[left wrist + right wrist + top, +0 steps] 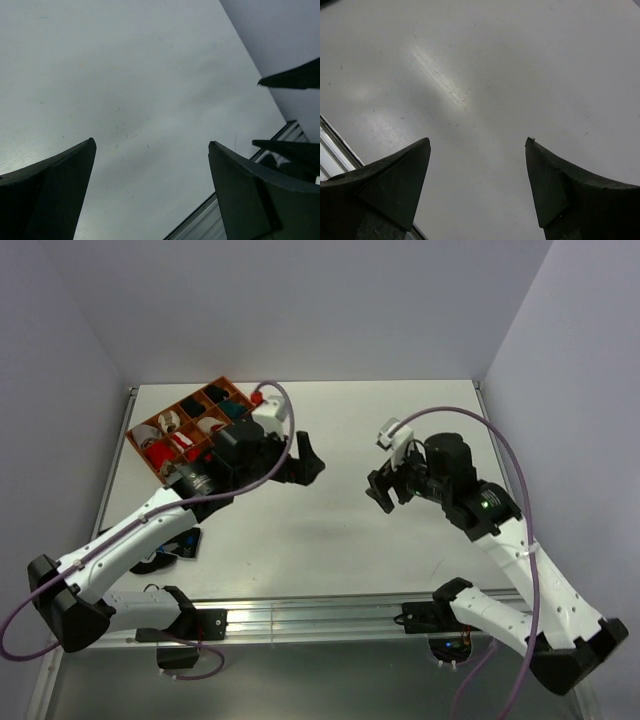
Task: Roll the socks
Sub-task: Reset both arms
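The left black two-finger gripper (303, 462) (151, 144) and the right one (383, 492) (477, 141) both hang with jaws spread wide and nothing between them, facing each other above the bare middle of the white table (330, 540). Behind the left gripper sits an orange compartment tray (178, 405) of sock rolls. The socks (188, 543) appear to be the dark fabric heap with a blue fleck at near left, mostly hidden under the left forearm.

A pale table (350, 430) is carrying an orange compartment tray (178, 406), which is sitting at an angle in its far left corner. Near the left front edge, socks (172, 550) are lying on the surface as a dark heap with a blue speck, partly hidden beneath an arm.
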